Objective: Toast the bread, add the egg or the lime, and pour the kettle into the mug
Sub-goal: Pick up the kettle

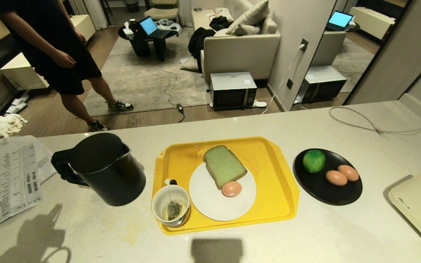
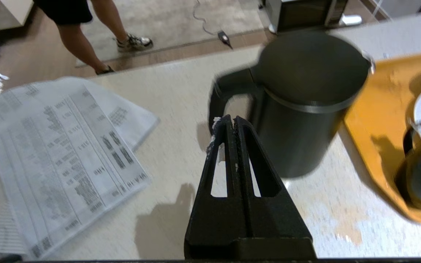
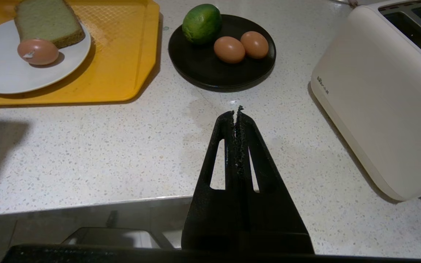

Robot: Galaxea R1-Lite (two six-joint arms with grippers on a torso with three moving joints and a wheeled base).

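Here a pale speckled counter (image 1: 342,233) faces a living room with a sofa (image 1: 241,51).

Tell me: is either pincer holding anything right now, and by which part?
Nothing is held. The left pincer is shut and empty, near the kettle handle. The right pincer is shut and empty over the counter.

1. You see a matte black kettle (image 1: 102,168) on a pale speckled counter (image 1: 342,226)
2. Your tray (image 1: 269,190) is bright yellow, bearing a plain white plate (image 1: 210,201)
3. The bread (image 1: 224,165) is pale green with a tan-brown crust
4. The egg (image 1: 231,189) beside it is pinkish brown
5. The mug (image 1: 170,206) is dark grey with a white inside
6. The lime (image 1: 313,160) is bright green on a black plate (image 1: 327,193)
7. The toaster (image 3: 382,91) is cream
8. Your newspaper (image 1: 7,180) is grey-white with dark print
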